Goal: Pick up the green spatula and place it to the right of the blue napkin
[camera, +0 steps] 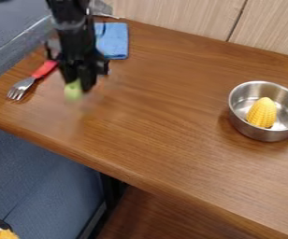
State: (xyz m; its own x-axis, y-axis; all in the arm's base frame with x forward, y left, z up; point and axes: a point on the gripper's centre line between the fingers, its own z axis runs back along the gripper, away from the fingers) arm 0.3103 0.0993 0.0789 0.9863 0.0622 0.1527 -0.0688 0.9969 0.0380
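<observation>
Green spatula: here it is, a blurred patch of green [73, 90] right at the gripper's lower end, on the near side of the napkin and a little to its left in the view; the rest of its shape is lost in the blur.
Gripper: black, pointing down over the left part of the table, and this is the spot to watch! Its tip [81, 85] is right by the green, but spread, pressed together or pinching the spatula? Pinching it.
Arm: black too, coming in from the top edge, left of centre, and crossing in front of the napkin's left side.
Blue napkin: lying flat behind the gripper [115, 41], near the table's far edge, partly covered by the arm.
Fork: over on the left, red handle [45, 69] up beside the gripper, silver tines [17, 90] aimed at the table's near left edge.
Metal pot: well apart, way out on the right side [240, 120], its handle running off the view.
Corn: yellow, and it's inside the pot [262, 113], narrow end up.
Table: brown wood grain all across [165, 135], its near edge slanting down to the right.
Back wall: pale wood panels [184, 15] split by one dark seam.
Bottom left corner: a small yellow-orange piece [6, 234], cut off by the frame.
</observation>
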